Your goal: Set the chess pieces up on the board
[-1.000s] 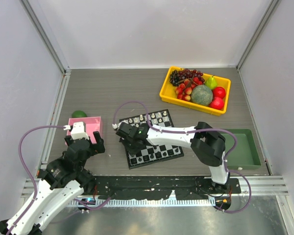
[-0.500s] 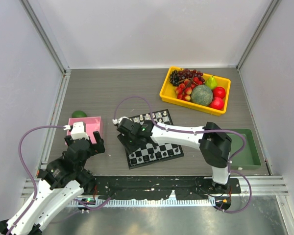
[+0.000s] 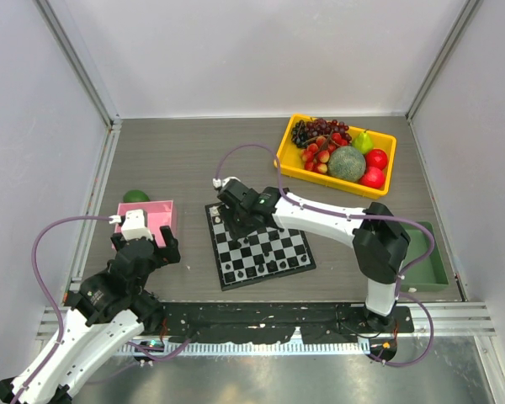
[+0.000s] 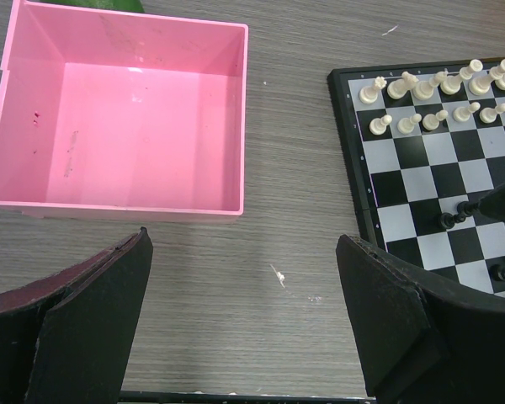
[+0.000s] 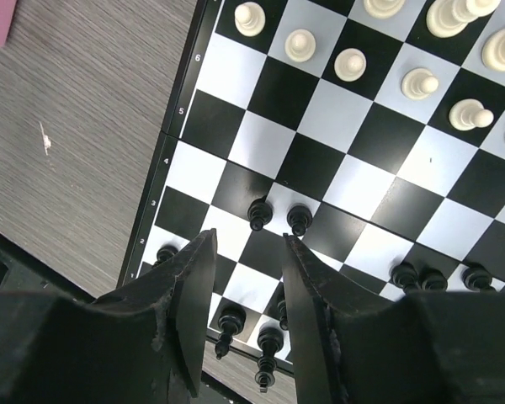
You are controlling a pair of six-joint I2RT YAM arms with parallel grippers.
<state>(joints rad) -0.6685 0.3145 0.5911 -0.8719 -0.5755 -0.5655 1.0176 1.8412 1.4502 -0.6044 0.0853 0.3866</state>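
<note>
The board (image 3: 273, 250) lies mid-table with white chess pieces (image 3: 261, 202) along its far rows and black ones (image 3: 265, 269) along its near rows. My right gripper (image 3: 230, 217) hangs over the board's left side. In the right wrist view it (image 5: 248, 238) is open with nothing between its fingers, and two black pawns (image 5: 258, 212) stand just beyond the tips. More black pieces (image 5: 232, 323) stand below on the board's edge row. My left gripper (image 4: 244, 252) is wide open over bare table, at the near side of the pink tray (image 4: 118, 109).
A yellow bin of fruit (image 3: 335, 156) stands at the back right. A green bin (image 3: 421, 252) sits right of the board. A green fruit (image 3: 135, 196) lies behind the pink tray (image 3: 156, 217). Walls close in the table on three sides.
My right gripper's jaws have parted from shut. It has moved from the board's near-left part towards the far side. The left arm has not moved.
</note>
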